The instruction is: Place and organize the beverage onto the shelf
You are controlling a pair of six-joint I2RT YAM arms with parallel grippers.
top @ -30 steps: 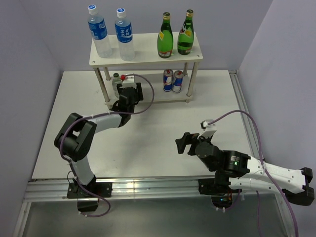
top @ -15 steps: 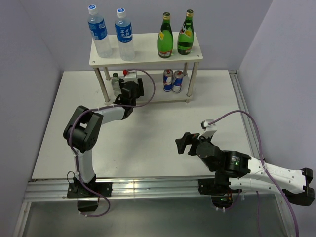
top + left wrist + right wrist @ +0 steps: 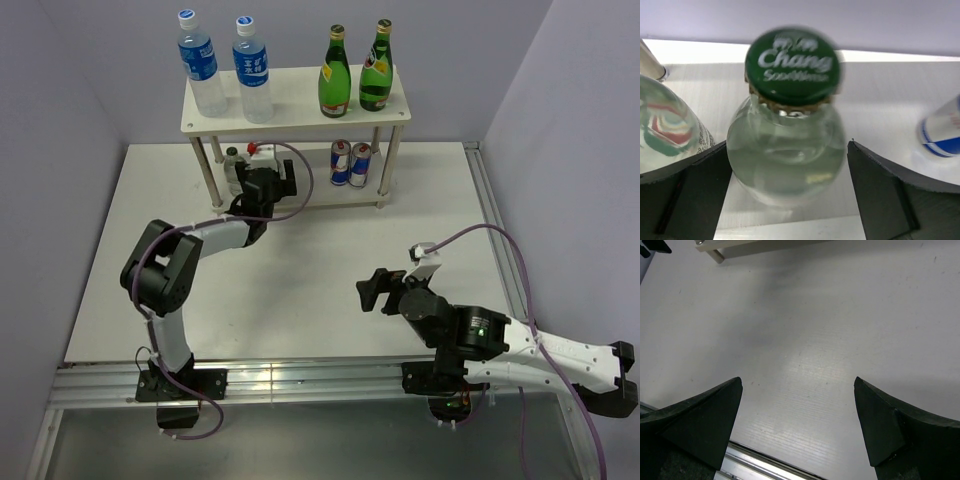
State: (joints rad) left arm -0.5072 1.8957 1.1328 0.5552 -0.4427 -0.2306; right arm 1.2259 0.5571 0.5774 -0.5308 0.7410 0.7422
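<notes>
Shelf (image 3: 295, 100) stands at the far edge of the desk (image 3: 815, 340), left of centre.

Top board: two clear water bottles with blue labels and blue caps on the left (image 3: 203, 65) (image 3: 252, 70), both filled. Two green glass bottles with yellow labels on the right (image 3: 334, 78) (image 3: 376, 72).

Lower board (image 3: 880, 100): two blue-and-silver cans (image 3: 340, 163) (image 3: 360, 164) side by side at the right end. At the left end is a clear bottle with a red and green label (image 3: 665, 125). Just beside it stands a clear glass bottle (image 3: 787, 160), upright on the board, with clear liquid inside and a green "Chang" cap (image 3: 791, 65).

Left gripper (image 3: 262, 170) reaches in at the lower tier, one black finger on either side of the Chang bottle. Both pads stand clear of the glass. They have let go.

Right gripper (image 3: 797, 430) hovers over bare desk toward the near right corner, fingers (image 3: 700, 420) spread wide and holding nothing.
</notes>
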